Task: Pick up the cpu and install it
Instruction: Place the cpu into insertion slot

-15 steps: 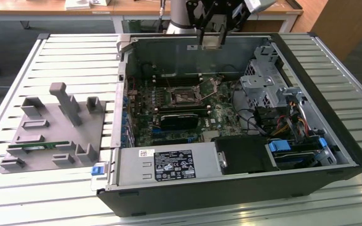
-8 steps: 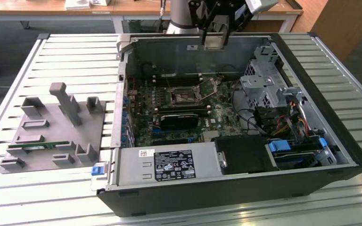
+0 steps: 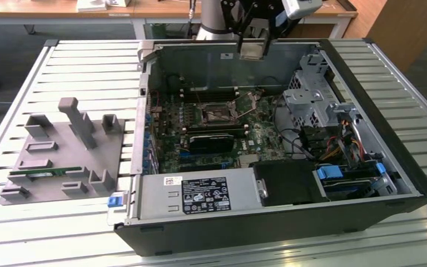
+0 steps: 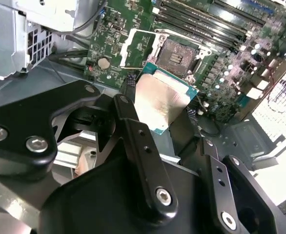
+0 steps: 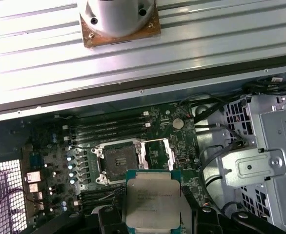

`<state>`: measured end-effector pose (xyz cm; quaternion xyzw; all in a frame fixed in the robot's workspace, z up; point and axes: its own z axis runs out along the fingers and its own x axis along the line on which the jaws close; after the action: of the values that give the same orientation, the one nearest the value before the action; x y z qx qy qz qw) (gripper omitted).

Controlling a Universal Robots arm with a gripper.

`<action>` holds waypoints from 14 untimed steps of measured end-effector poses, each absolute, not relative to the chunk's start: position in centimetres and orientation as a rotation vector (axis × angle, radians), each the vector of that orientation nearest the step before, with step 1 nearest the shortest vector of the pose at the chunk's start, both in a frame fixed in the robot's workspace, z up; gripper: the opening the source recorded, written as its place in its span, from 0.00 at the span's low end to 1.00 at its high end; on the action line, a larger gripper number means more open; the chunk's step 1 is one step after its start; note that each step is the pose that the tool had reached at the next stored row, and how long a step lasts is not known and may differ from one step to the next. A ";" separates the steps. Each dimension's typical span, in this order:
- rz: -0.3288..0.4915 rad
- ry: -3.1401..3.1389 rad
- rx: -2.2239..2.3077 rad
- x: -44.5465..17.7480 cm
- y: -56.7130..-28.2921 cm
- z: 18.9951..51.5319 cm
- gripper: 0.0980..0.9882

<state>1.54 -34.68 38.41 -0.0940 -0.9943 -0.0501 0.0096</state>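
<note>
- In the exterior view the gripper (image 3: pixel 253 40) hangs at the upper middle of the frame, over the back rim of the open computer case (image 3: pixel 391 167). The cpu (image 3: pixel 251 51) is a pale square held below it, clear of everything underneath. The socket (image 3: pixel 217 114) sits near the frame's centre on the motherboard (image 3: pixel 258 139), with nothing in it. At the exterior view's left a grey fixture tray (image 3: pixel 58 150) lies on the slatted table (image 3: pixel 20 233).
- In the second wrist view the two black fingers (image 4: pixel 133 129) pinch the cpu (image 4: pixel 158 100) by opposite edges — silver top showing, teal rim round it. The socket (image 4: pixel 178 53) lies beyond, and its metal frame appears swung open.
- In the first wrist view the cpu (image 5: pixel 152 204) sits between the fingers (image 5: pixel 109 219), and the socket (image 5: pixel 118 158) shows its bare contact field.
- As I judge it, the picking up is done — the chip is off any surface and firmly held. The installing is all left: the chip is well apart from the socket and nothing is seated or latched.
</note>
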 end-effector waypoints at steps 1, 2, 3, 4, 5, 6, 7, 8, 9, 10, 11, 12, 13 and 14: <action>-0.157 -3.104 -0.305 1.4 -34.7 38.3 0.48; -0.157 -3.103 -0.313 1.3 -34.7 38.3 0.48; -0.156 -3.103 -0.319 1.1 -34.7 38.2 0.48; -0.156 -3.103 -0.326 1.0 -34.6 38.0 0.48; -0.155 -3.102 -0.334 0.9 -34.6 37.9 0.48; -0.153 -3.102 -0.343 0.9 -34.6 37.7 0.48; -0.150 -3.101 -0.355 0.8 -34.6 37.6 0.48; -0.146 -3.100 -0.367 0.8 -34.6 37.4 0.48; -0.144 -3.100 -0.377 0.7 -34.5 37.2 0.48; -0.143 -3.099 -0.387 0.6 -34.5 37.1 0.48; -0.143 -3.098 -0.394 0.5 -34.5 36.9 0.48; -0.143 -3.098 -0.401 0.3 -34.5 36.8 0.48; -0.143 -3.097 -0.406 0.1 -34.5 36.7 0.48; -0.143 -3.098 -0.409 -0.1 -34.5 36.6 0.48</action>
<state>-0.11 -34.52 36.56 -0.1308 -0.9903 -0.0458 0.0069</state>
